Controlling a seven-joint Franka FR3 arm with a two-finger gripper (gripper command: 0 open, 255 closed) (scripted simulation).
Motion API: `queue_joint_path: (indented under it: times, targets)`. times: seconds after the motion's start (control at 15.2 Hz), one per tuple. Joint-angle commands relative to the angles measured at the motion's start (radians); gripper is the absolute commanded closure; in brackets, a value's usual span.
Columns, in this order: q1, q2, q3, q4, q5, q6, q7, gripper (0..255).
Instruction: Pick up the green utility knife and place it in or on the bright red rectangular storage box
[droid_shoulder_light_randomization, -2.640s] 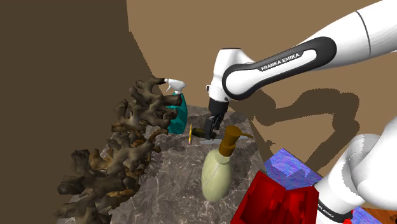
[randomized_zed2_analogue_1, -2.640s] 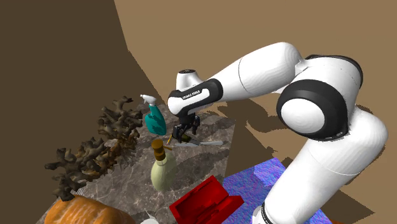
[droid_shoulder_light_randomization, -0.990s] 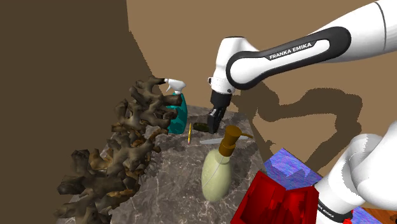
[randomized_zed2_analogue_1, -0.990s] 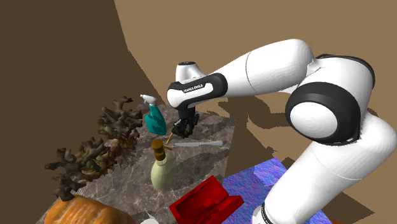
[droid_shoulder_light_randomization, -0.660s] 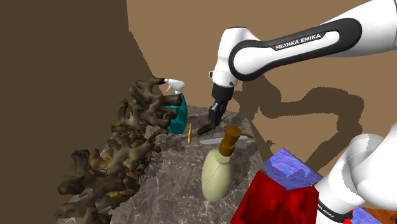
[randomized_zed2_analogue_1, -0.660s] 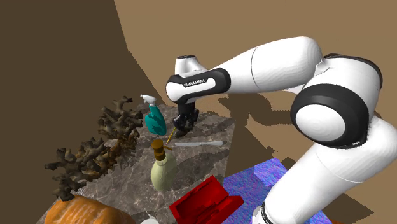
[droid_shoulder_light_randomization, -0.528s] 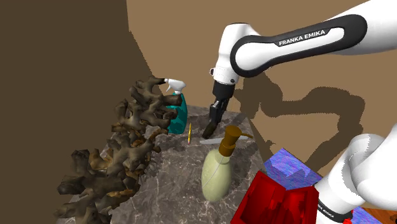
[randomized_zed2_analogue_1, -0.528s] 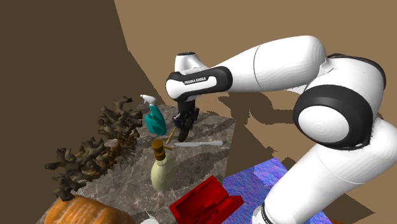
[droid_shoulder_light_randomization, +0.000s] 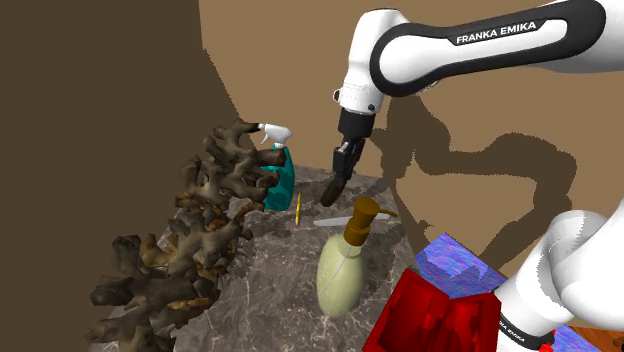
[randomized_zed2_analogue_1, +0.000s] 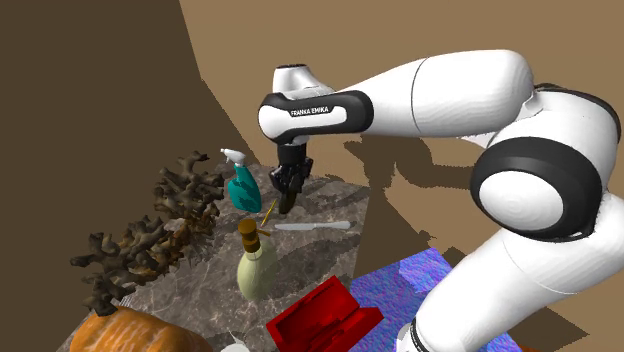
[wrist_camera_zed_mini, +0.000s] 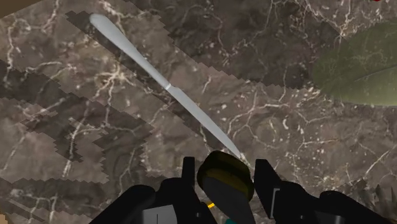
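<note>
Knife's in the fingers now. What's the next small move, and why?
Probably carry it toward the red box at this height. The fingers clasp the dark olive utility knife, which hangs clear of the marble table. The pump bottle stands near the path from the gripper to the box, so staying high should clear it.

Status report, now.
Gripper shut on olive utility knife, held above marble top. Red box not reached yet. Pump bottle stands near the path.
</note>
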Motion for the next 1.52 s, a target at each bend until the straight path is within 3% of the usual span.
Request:
queue_joint_path:
  times: [0.0, 0.59, 1.45]
  targets:
    - [-0.001, -0.006, -0.001, 0.02, -0.001, -0.026, 0.003, 255]
    - [-0.003, -0.028, -0.005, 0.111, -0.005, -0.138, 0.017, 255]
    - [0.094, -0.484, 0.084, -0.275, 0.107, -0.181, 0.15, 255]
